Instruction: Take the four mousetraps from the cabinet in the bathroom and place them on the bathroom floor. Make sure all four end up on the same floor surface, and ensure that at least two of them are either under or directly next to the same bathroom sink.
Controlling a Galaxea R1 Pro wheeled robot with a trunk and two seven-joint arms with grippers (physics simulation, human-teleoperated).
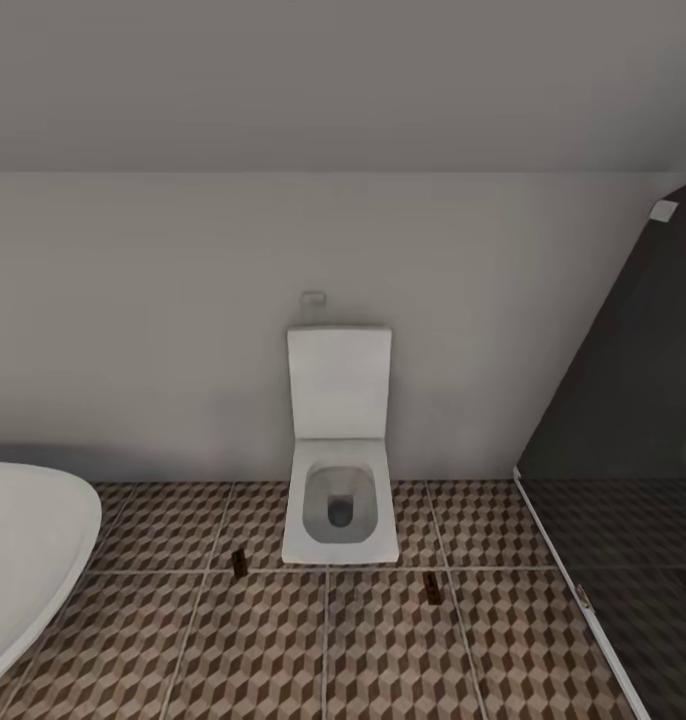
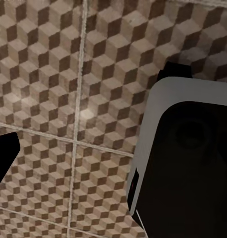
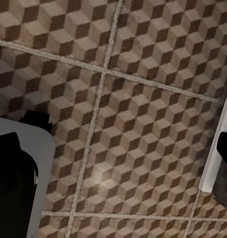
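Two mousetraps lie on the bathroom floor (image 1: 383, 650) in the head view. One mousetrap (image 1: 240, 563) is left of the toilet's base, the other mousetrap (image 1: 432, 589) right of it. Both are tiny dark brown pieces near a grout line. My left gripper (image 2: 93, 158) hangs over bare cube-patterned tiles, with a dark fingertip (image 2: 5, 158) at the picture's edge and nothing between the fingers. My right gripper (image 3: 118, 173) is likewise open over bare tiles, a dark fingertip (image 3: 225, 168) at the edge. The sink and the cabinet are out of view.
A square white toilet (image 1: 340, 470) with its lid up stands against the back wall. An oval white bathtub (image 1: 23, 550) curves in at the left. The dark glass shower (image 1: 623, 480) closes off the right. A large grey and black robot part (image 2: 193, 163) hangs close over the floor.
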